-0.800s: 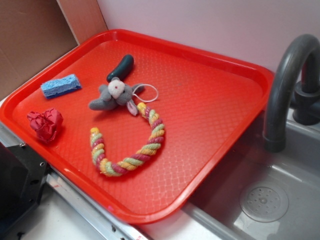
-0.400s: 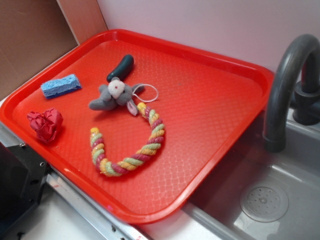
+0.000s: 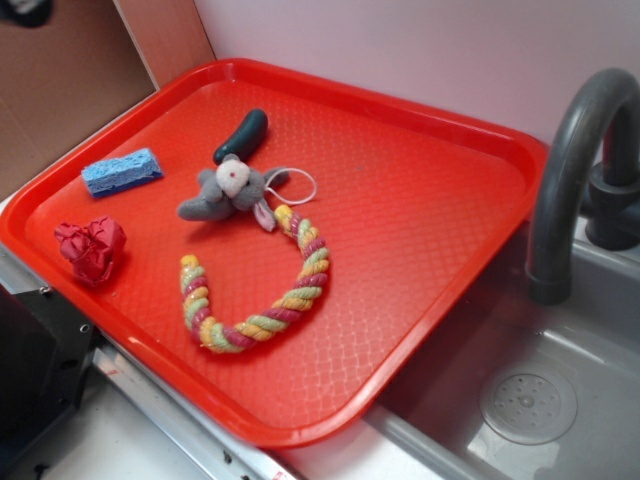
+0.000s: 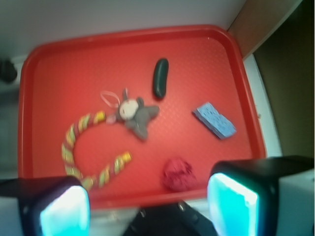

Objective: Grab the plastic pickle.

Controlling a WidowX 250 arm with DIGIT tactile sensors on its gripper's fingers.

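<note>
Gripper (image 4: 147,209) seen from the wrist view: two pale, glowing finger pads (image 4: 64,214) at the bottom corners, spread wide apart, nothing between them, touching nothing. It hangs high over the near edge of the red tray (image 4: 206,49). In the exterior view only a dark blurred bit shows at the top left corner, too little to read.

Plastic pickle (image 4: 160,77) lies flat on the tray floor, well apart from the gripper, on the far side of the tray from it and roughly between the two pads in line. Dark green, glossy, oblong. In the exterior view the pickle (image 3: 241,135) sits in the far left part of the tray, slanted.

Grey plush mouse (image 3: 228,192) lies just beside the pickle's near end; whether they touch, cannot tell. A thin white loop runs off the mouse's right side. Striped rope toy (image 3: 262,290), curved in an open ring, lies nearer than the mouse, one end close by it. Blue sponge block (image 3: 121,170) sits left of the pickle, apart from it. Red crumpled lump (image 3: 91,248) rests near the tray's left near rim.

Grey faucet (image 3: 570,170) and sink basin (image 3: 560,390) stand right of the tray.
</note>
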